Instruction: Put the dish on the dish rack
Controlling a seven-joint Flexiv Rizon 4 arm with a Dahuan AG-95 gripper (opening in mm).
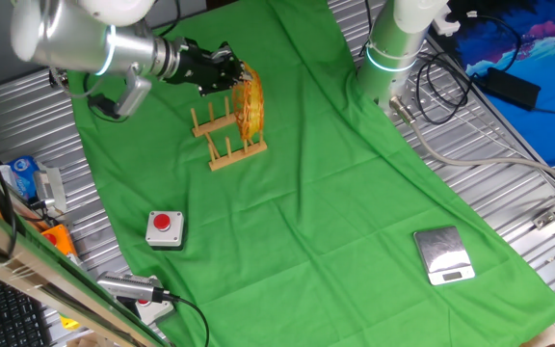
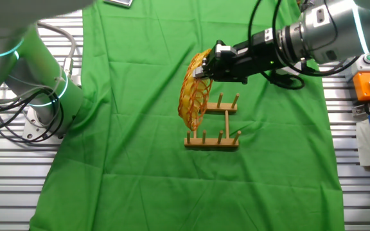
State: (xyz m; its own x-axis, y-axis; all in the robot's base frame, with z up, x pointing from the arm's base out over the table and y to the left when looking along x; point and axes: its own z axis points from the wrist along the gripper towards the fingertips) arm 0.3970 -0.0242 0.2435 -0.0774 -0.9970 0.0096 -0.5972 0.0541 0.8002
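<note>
Step in hand: placement. We see gripper [image 2: 205, 66] clamped on upper rim of dish [image 2: 193, 94]; dish held on edge at end slot of dish rack [image 2: 213, 131], seating unclear. Next, in our judgement: lower between pegs, then release.

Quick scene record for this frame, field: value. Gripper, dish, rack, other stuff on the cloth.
gripper: shut on the wicker dish, gripping its upper rim
dish: woven wicker plate, yellow, held on edge, at the end of the rack
seated in slot: cannot tell
dish rack: wooden, upright on the green cloth, other slots empty
red button box: on the cloth, away from the rack
scale: near the cloth's edge
</note>
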